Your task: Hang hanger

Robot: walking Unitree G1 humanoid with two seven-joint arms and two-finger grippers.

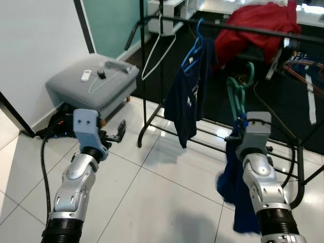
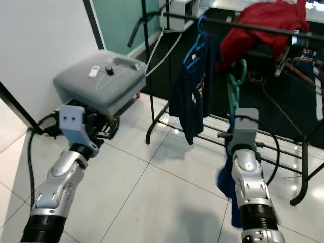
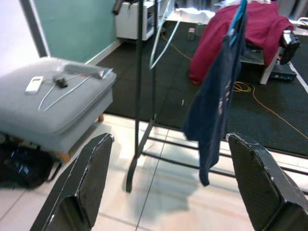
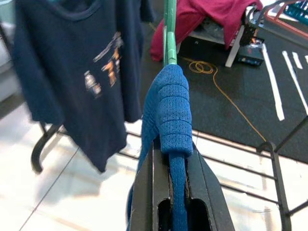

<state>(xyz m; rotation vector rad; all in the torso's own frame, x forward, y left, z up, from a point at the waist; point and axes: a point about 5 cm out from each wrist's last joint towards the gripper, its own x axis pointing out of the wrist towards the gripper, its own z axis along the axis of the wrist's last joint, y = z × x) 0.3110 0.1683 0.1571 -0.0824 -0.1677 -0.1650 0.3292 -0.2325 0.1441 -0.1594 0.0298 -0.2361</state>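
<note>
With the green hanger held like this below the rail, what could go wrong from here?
The right gripper pinches the green hanger through bunched blue garment, so it might slip or twist on lifting. The hook must rise to the rail close to the navy shirt and could snag it.

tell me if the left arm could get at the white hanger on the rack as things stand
Probably yes: the left claw is open and empty, and the white hanger hangs ahead on the rack rail with nothing between.
</note>
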